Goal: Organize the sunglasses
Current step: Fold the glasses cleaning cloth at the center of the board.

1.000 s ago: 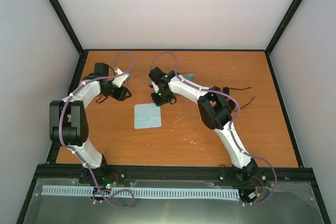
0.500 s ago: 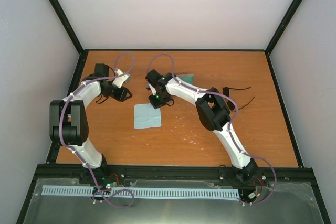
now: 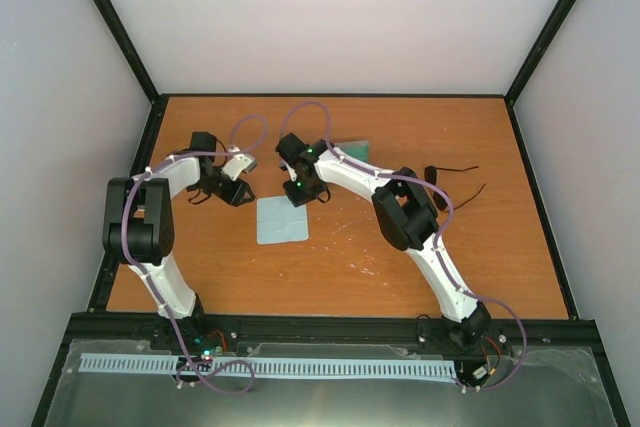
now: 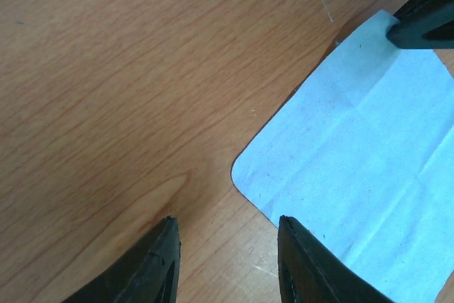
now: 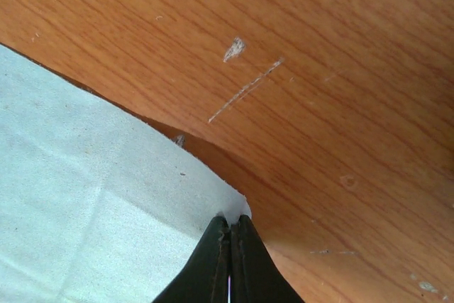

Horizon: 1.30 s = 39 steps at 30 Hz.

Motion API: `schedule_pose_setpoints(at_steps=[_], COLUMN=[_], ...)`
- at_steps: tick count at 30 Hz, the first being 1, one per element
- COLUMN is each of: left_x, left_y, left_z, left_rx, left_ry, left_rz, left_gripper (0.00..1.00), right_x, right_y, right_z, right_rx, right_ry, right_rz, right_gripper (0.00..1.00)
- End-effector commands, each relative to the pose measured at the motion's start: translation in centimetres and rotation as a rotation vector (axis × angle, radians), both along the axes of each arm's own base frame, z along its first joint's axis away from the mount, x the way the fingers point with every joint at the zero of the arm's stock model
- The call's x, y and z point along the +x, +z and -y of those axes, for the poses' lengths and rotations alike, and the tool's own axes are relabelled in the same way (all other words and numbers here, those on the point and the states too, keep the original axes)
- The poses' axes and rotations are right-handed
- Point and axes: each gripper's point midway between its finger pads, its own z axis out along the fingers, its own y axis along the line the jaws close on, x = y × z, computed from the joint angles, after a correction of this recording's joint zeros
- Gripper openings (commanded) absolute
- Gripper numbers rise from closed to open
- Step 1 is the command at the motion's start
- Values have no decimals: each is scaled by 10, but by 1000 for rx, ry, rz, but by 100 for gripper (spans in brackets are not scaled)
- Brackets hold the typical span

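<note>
Sunglasses [image 3: 432, 173]: on the table [image 3: 480, 257], between 2 and 3 o'clock from its centre, partly behind the right arm [image 3: 405, 212] and well apart from both grippers.
Cloth [image 3: 281, 220]: pale blue, creased, at 9 o'clock from centre.
Right gripper [image 5: 230, 226]: fingers pressed together on the cloth's 1 o'clock corner.
Left gripper [image 4: 227, 222]: jaws apart, nothing between them, over bare wood just beside the cloth's 10 o'clock corner.
Case [image 3: 355, 144]: mint-green edge at 12 o'clock.

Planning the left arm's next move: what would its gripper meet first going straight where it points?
The left gripper would likely meet the wooden table right beside the blue cloth corner; one of its fingers may land on the cloth. Depth is unclear.
</note>
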Motion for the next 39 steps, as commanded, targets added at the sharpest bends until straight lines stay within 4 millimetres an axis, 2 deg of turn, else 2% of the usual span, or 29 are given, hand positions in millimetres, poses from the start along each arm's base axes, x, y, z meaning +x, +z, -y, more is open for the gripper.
schedule_pose_setpoints(at_steps=[1, 10, 18, 39], left_x=[1, -2, 3, -6], left_y=[-4, -18, -31, -43], left_z=[6, 20, 17, 23], left_rx=[32, 67, 103, 95], left_ry=[-61, -97, -102, -107], left_rz=[17, 17, 19, -17], left_gripper=[40, 41, 39, 23], right_x=[0, 1, 2, 1], right_y=[-8, -3, 3, 6], right_z=[12, 7, 4, 3], right_rx=[-56, -31, -8, 1], right_ry=[-27, -26, -32, -31], right_rz=[5, 10, 13, 12], right_gripper=[3, 3, 3, 3])
